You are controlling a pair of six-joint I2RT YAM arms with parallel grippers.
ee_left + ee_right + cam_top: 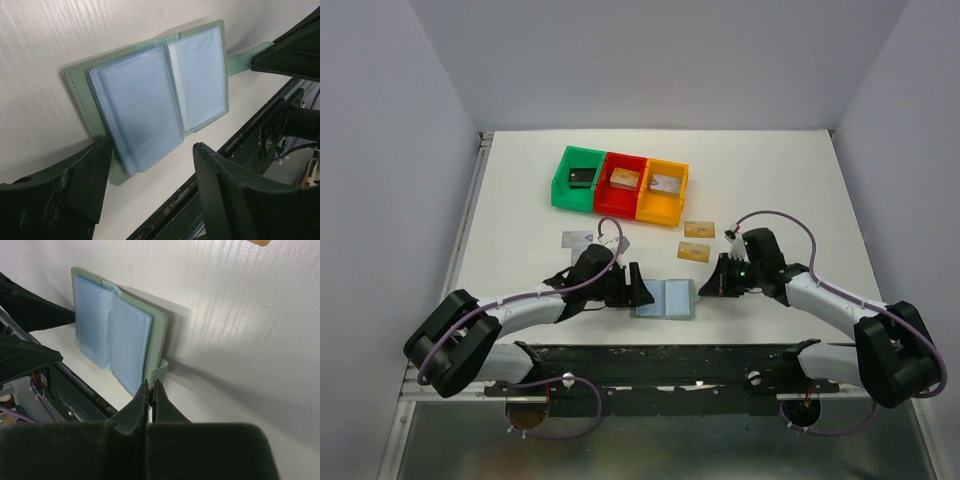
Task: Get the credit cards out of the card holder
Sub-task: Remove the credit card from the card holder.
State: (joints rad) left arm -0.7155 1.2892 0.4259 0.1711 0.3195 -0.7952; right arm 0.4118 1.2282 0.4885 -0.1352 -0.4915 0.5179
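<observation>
Left gripper [152, 150]: jaws stood wide, empty, flanking card holder [665, 298] at its 9 o'clock edge. Right gripper [151, 385]: shut, tips at side tab [161, 369], 3 o'clock; pinch unconfirmed. Holder lay open, table's 6 o'clock; tan credit cards [698, 229] at its 1 o'clock. Advised: pin tab, leaf sleeves [145, 105] for hidden cards.

Card holder [150, 100]: one corner hidden behind a left pincer [151, 150] finger, tab end lost behind right pincer [151, 386]. Pockets frosted, contents can't tell. Tan object [260, 241] cut off by right wrist view's top edge. Bins [560, 190] contents too small to identify.
</observation>
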